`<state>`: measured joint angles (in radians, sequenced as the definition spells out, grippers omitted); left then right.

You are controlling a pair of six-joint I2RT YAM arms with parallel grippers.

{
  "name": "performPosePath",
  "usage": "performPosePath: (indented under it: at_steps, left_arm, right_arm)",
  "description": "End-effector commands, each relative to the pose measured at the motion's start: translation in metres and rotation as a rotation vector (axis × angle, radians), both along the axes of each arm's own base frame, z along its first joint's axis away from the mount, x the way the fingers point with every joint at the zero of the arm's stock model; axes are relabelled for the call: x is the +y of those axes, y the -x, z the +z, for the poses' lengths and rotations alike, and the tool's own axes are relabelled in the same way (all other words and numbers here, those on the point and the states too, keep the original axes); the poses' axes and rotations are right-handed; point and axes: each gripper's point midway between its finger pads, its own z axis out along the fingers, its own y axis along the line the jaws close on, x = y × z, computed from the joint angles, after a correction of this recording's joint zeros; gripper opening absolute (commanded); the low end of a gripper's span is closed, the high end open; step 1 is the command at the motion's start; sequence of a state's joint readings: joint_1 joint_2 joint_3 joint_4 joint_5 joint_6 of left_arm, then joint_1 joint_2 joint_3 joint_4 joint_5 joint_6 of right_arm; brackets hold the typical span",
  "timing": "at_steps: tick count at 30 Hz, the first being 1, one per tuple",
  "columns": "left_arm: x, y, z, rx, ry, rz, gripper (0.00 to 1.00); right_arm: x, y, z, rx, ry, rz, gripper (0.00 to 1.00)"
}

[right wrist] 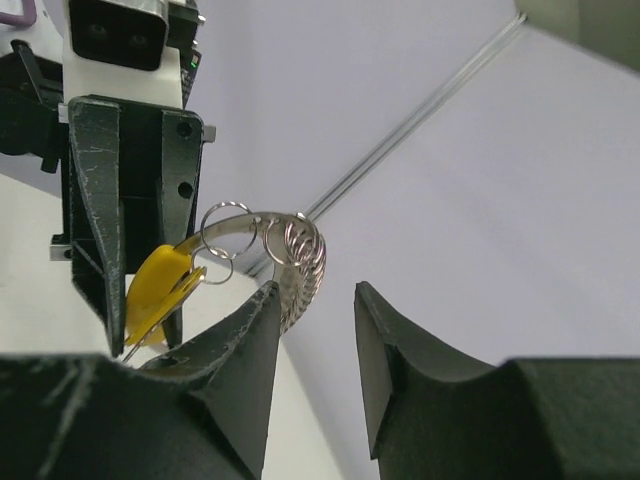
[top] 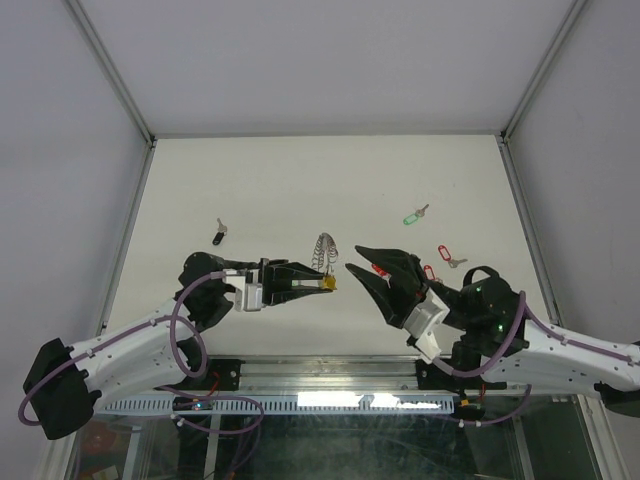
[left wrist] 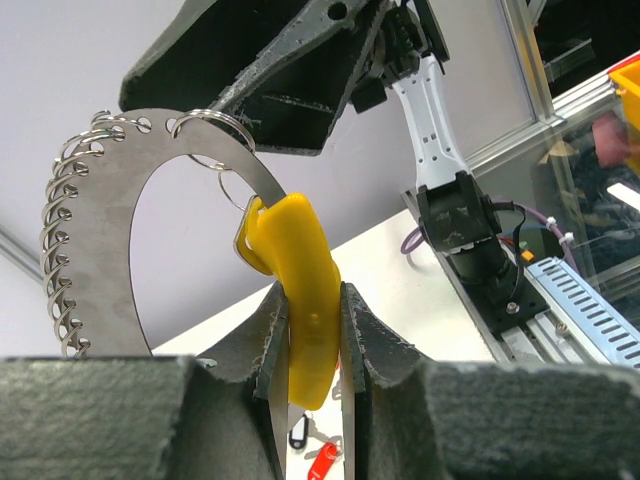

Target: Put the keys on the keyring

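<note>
The keyring (top: 323, 250) is a flat silvery arc with coiled rings (left wrist: 62, 250) and a yellow segment (left wrist: 303, 300). My left gripper (top: 322, 284) holds it above the table, shut on the yellow segment. A small split ring (left wrist: 228, 186) hangs on the arc next to the yellow part. Just right of the keyring, my right gripper (top: 352, 258) is open and empty; in the right wrist view its fingertips (right wrist: 268, 300) sit just before the coils (right wrist: 300, 262). Loose keys lie on the table: green tag (top: 411, 217), black tag (top: 218, 236), red tags (top: 444, 253) (top: 429, 272).
White walls with metal corner posts (top: 110, 70) close in the table on three sides. In the left wrist view the right arm (left wrist: 455, 200) stands close behind the keyring. A black tag (left wrist: 297, 435) and a red tag (left wrist: 322, 462) show on the table under the left fingers.
</note>
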<state>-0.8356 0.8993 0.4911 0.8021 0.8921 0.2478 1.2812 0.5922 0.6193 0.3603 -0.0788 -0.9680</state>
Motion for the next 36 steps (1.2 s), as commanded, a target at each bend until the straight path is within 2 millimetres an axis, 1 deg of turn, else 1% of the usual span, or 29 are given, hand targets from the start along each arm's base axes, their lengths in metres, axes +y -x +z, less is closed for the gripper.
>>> performPosePath:
  at_steps: [1,2,5,8,10,12,17,19,21,25,26,28,30,31,32,33,34,36]
  left_arm:
    - [0.004,-0.004,0.021,-0.091,0.037,0.041,0.0]
    - [0.005,-0.004,0.022,-0.095,0.035,0.043,0.0]
    - [0.004,-0.007,0.022,-0.106,0.024,0.053,0.0]
    - [0.003,-0.008,0.02,-0.114,0.012,0.059,0.0]
    - [0.003,-0.009,0.02,-0.117,0.009,0.063,0.0]
    - [0.003,-0.01,0.02,-0.122,0.01,0.067,0.0]
    - [0.003,-0.011,0.02,-0.13,0.011,0.082,0.0]
    - [0.005,-0.013,0.021,-0.135,0.015,0.093,0.0]
    - [0.006,-0.017,0.021,-0.138,0.016,0.1,0.0]
    - [0.012,-0.028,0.022,-0.144,0.024,0.109,0.0]
    - [0.015,-0.032,0.023,-0.144,0.027,0.116,0.0]
    - [0.018,-0.035,0.026,-0.152,0.04,0.116,0.0]
    - [0.022,-0.041,0.027,-0.155,0.048,0.129,0.0]
    - [0.024,-0.042,0.03,-0.167,0.061,0.131,0.0]
    - [0.025,-0.044,0.031,-0.167,0.067,0.133,0.0]
    - [0.026,-0.045,0.033,-0.167,0.073,0.132,0.0]
    - [0.026,-0.045,0.035,-0.17,0.08,0.128,0.0]
    - [0.025,-0.045,0.039,-0.175,0.087,0.12,0.0]
  right_arm:
    - [-0.026,-0.007,0.017,0.258,-0.1,-0.02,0.37]
    - [-0.029,-0.008,0.02,0.331,-0.124,-0.013,0.36]
    - [-0.038,-0.021,0.029,0.632,-0.218,-0.048,0.35]
    - [-0.034,-0.024,0.034,0.9,-0.267,-0.039,0.35]
    - [-0.028,-0.021,0.04,1.013,-0.291,-0.01,0.4]
    - [-0.022,-0.017,0.047,1.085,-0.305,0.033,0.45]
    - [-0.022,-0.024,0.061,1.239,-0.361,0.045,0.47]
    - [-0.021,-0.026,0.063,1.296,-0.363,0.061,0.49]
    - [-0.021,-0.031,0.06,1.353,-0.369,0.058,0.5]
    - [-0.016,-0.05,0.052,1.458,-0.372,0.075,0.51]
    - [-0.012,-0.049,0.052,1.496,-0.354,0.131,0.52]
    - [-0.012,-0.057,0.052,1.538,-0.356,0.196,0.54]
    - [-0.017,-0.063,0.055,1.572,-0.378,0.281,0.55]
    - [-0.019,-0.063,0.064,1.559,-0.392,0.352,0.56]
    - [-0.021,-0.063,0.064,1.586,-0.398,0.415,0.57]
    - [-0.022,-0.065,0.065,1.577,-0.408,0.456,0.58]
    - [-0.02,-0.06,0.064,1.616,-0.399,0.521,0.58]
    - [-0.016,-0.06,0.056,1.651,-0.394,0.57,0.59]
